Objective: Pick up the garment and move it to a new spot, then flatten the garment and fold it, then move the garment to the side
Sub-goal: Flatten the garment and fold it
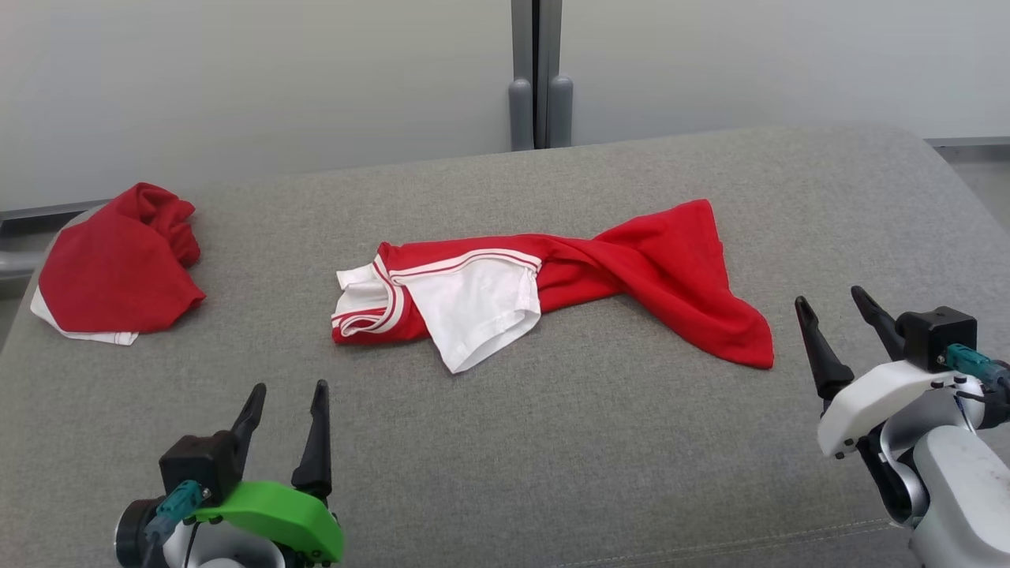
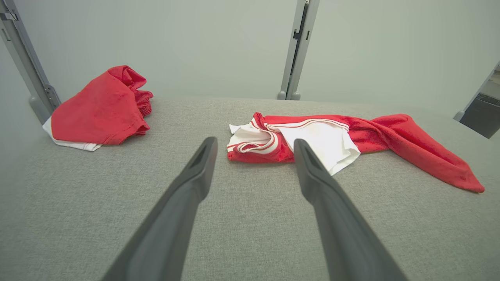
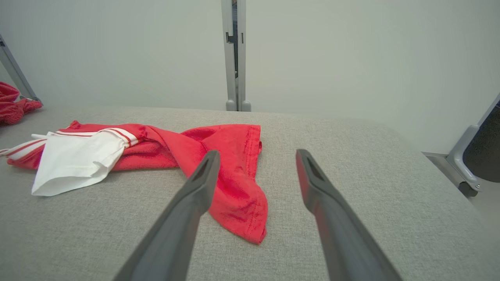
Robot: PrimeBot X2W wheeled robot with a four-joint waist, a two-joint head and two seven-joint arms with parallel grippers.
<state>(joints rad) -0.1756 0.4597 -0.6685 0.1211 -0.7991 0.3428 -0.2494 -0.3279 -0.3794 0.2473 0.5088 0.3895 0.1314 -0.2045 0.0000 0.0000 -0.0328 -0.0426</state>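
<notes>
Both my pincers are empty, their fingers spread wide and gripping nothing. My left pincer and my right pincer hover low over the grey counter.

The garment, a red shirt with a white sleeve, lies ahead of them and between the two. Its collar end and the sleeve are ahead of my left pincer and a little to its right. Its red hem end is just to the left of my right pincer, near the fingertips but apart from them.

The shirt is twisted along its length and bunched, neither flat nor folded. So I judge that the flattening, the folding and the move to the side are all left to do. Whether it already lies in its new spot I cannot tell from how it rests.

Far to the left of my left pincer, a second red garment sits roughly bundled at the counter's edge. It looks like one set aside already.
</notes>
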